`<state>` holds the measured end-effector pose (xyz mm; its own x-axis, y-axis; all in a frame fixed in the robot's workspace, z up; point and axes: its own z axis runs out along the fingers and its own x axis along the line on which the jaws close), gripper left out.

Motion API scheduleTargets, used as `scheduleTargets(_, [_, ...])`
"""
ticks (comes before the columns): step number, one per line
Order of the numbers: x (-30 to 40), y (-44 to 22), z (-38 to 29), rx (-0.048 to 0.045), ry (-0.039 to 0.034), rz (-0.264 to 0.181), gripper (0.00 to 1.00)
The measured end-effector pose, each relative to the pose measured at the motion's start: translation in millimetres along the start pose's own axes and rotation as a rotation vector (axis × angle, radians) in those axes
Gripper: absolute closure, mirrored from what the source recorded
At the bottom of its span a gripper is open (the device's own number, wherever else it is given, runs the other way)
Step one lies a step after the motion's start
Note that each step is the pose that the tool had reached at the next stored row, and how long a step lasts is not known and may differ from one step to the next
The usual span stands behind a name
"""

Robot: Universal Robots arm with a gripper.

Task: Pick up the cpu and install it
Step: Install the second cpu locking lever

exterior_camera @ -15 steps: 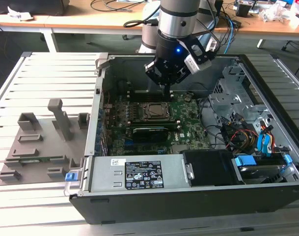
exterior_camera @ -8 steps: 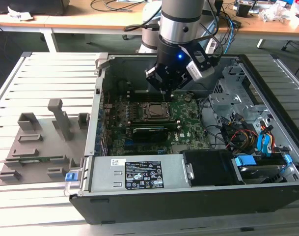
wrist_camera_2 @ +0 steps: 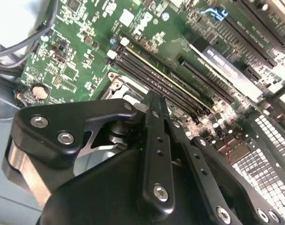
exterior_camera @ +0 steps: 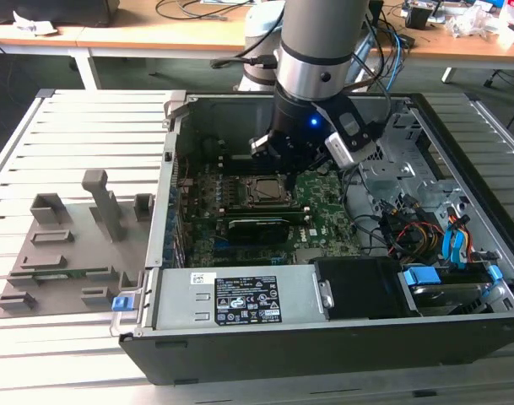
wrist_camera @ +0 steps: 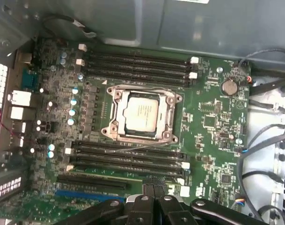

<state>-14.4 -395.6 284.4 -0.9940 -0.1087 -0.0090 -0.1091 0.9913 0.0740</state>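
1 cpu (wrist_camera: pixel 140 114) sits in the motherboard socket (wrist_camera: pixel 115 132) at frame centre; the claw (wrist_camera: pixel 154 191) hangs closed, empty, inside the computer case (exterior_camera: pixel 240 350).

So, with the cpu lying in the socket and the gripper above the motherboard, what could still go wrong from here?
1. The cpu sits inside the socket frame, but full seating cannot be judged; a slight tilt might bend contacts.
2. The gripper hangs low over the memory slots; any drop or sideways drift could strike them.
3. Loose cables run beside the motherboard and might snag the arm.
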Motion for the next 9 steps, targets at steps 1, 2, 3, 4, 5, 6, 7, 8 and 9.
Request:
scheduleTargets(1, [4.0,0.1,4.2,-0.0008,0.0001,0.000,0.89])
scheduleTargets(2, [8.1,1.1,7.3,-0.0026,-0.0002,0.000,0.89])
scheduleTargets(3, [11.3,1.9,9.9,-0.0041,-0.0004,0.000,0.89])
scheduleTargets(4, [12.9,2.3,12.4,-0.0048,-0.0004,0.000,0.89])
scheduleTargets(5, [14.2,3.6,15.1,-0.0071,-0.0006,0.000,0.89])
scheduleTargets(6, [15.3,4.9,17.2,-0.0116,-0.0011,0.000,0.89])
scheduleTargets(7, [16.3,5.7,20.4,-0.0139,-0.0014,0.000,0.89])
scheduleTargets(8, [16.8,7.6,24.2,-0.0172,-0.0017,0.000,0.89])
scheduleTargets(9, [16.9,8.8,25.5,-0.0199,-0.0021,0.000,0.89])
